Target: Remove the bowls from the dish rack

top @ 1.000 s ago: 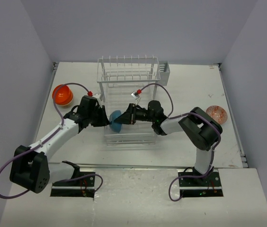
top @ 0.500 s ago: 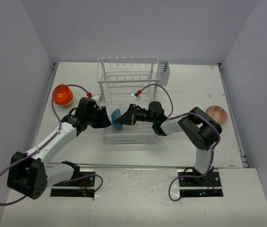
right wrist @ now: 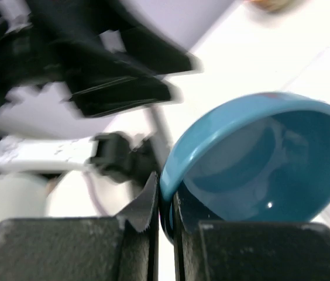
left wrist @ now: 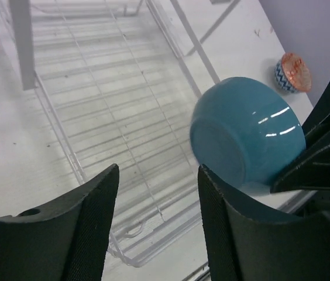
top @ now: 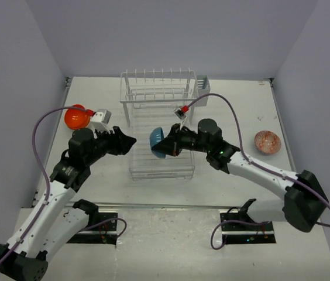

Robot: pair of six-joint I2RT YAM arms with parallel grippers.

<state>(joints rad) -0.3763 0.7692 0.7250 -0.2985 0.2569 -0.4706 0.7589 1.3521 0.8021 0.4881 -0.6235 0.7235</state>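
My right gripper is shut on the rim of the teal blue bowl, which hangs tilted on edge over the flat tray part of the white wire dish rack. In the right wrist view the fingers pinch the rim of the teal bowl at my right gripper. To the left of the bowl, and apart from it, my left gripper stands open and empty. Its wrist view shows the teal bowl beyond my left gripper, above the dish rack.
An orange bowl sits on the table left of the rack. A patterned bowl sits on the table at the right and shows again as the patterned bowl. A grey caddy hangs on the rack's back right corner.
My left gripper has opened and moved up. My right gripper has closed on the bowl's rim and carried it slightly up and to the right.
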